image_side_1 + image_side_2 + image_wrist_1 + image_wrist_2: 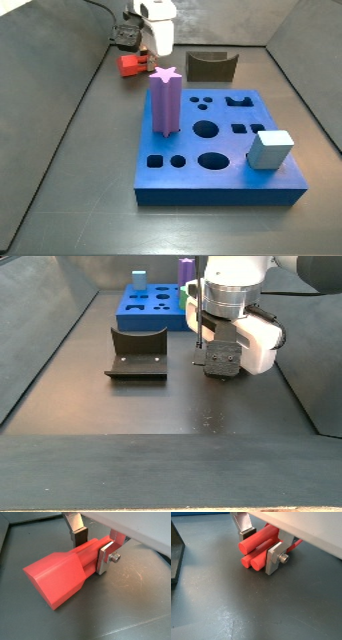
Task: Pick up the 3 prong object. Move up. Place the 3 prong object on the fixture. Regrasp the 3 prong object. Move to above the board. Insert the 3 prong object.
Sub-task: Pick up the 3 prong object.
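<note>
In a wrist view, one red block lies on the dark floor, its wide end toward the camera. The gripper has two silver fingers, one on each side of the block's narrow part. Whether the pads press it cannot be told here.

In a wrist view from the opposite end, three round red prongs show, stacked between the two fingers. The gripper straddles them; the plates look close against the prongs, but real contact is hard to make out. A dark edge at the side is cut off by the frame.

In a side view, there is one blue board, one purple star-topped post and one pale grey cube standing on it, and one dark holder behind the board. The red block sits on the floor beside the holder, under the gripper, whose fingers are too small to read.

In a side view, the arm's body hides the block entirely. The gripper is low over the floor, beside the one holder; the board lies beyond.
</note>
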